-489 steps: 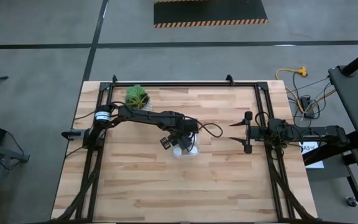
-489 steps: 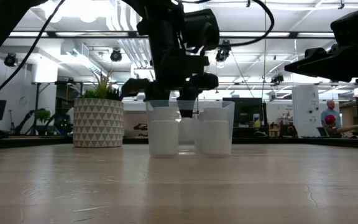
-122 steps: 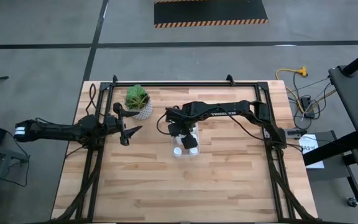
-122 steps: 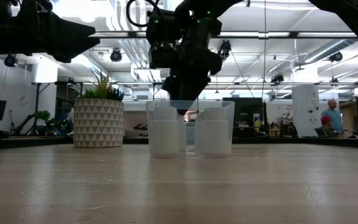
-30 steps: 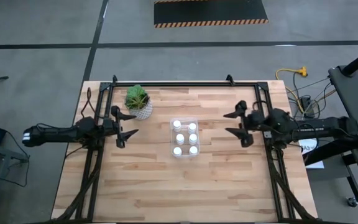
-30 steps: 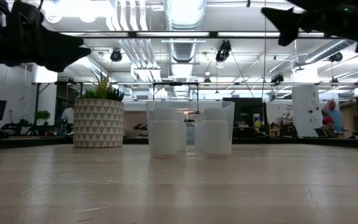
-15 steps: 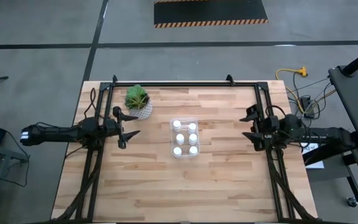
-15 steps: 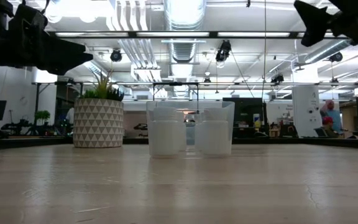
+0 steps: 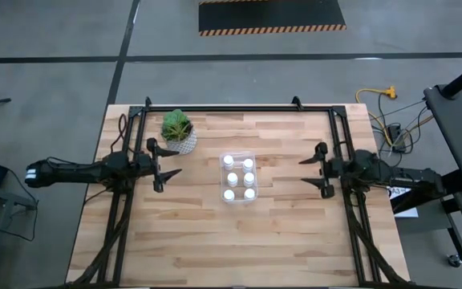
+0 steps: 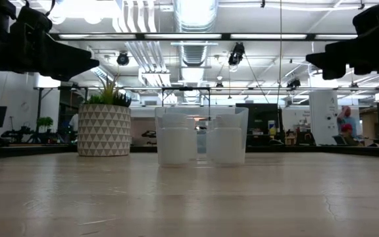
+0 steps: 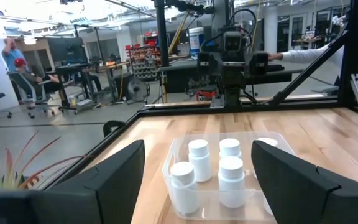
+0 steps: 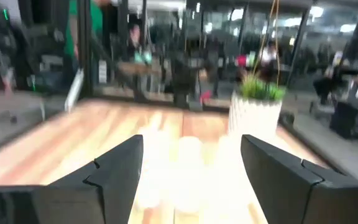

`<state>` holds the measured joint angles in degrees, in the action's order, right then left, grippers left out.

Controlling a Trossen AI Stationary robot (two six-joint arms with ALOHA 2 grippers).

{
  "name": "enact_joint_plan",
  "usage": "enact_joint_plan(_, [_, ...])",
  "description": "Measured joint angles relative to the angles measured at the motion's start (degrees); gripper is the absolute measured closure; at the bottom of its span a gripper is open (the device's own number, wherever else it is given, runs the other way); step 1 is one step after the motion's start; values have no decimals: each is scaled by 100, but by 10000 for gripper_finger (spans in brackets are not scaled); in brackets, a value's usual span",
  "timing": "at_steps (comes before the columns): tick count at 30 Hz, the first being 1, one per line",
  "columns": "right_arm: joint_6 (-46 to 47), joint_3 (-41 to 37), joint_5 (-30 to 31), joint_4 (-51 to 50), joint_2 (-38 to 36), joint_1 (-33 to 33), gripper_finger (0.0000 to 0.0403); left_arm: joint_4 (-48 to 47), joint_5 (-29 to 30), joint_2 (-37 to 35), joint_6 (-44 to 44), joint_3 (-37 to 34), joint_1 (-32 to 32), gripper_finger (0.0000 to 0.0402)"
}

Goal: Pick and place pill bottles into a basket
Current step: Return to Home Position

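Two arms at the sides, one filled basket (image 9: 239, 201) on the wooden tabletop (image 9: 215, 241).
The left arm reaches in from the left edge. Its hand (image 9: 176, 160) is released, fingers spread and holding nothing, just near of the potted plant (image 9: 178, 128) at the far left. The right arm lies at the right edge, its hand (image 9: 301, 170) likewise released and empty, well apart from the basket. The clear basket sits at the middle of the tabletop, between the two hands and right of the plant. Six white pill bottles (image 9: 230, 177) stand upright inside it, in two rows of three, caps up.
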<state>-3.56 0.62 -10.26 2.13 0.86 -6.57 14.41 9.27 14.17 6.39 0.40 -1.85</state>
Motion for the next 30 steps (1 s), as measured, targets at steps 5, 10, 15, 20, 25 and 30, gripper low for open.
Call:
enact_joint_plan(5, [-236, 0, -2, -39, 89, 0, 147, 2, -3, 25, 0, 0, 0, 125])
enact_joint_plan(10, [-281, 0, -6, -37, 165, 2, 153, -11, -1, 49, -46, -2, 0, 125])
enact_joint_plan(15, [-265, 0, -7, -35, 243, 2, 154, -370, 1, 87, -300, -4, 0, 125])
enact_joint_plan(20, [-263, 0, -10, -35, 273, 2, 154, -594, -28, 152, -493, -4, 0, 125])
enact_joint_plan(25, [-262, 0, -13, -35, 269, 2, 154, -667, -373, 123, -468, -9, -2, 125])
enact_joint_plan(30, [-260, 0, -18, -35, 269, 2, 154, -647, -935, 19, -457, -9, -2, 125])
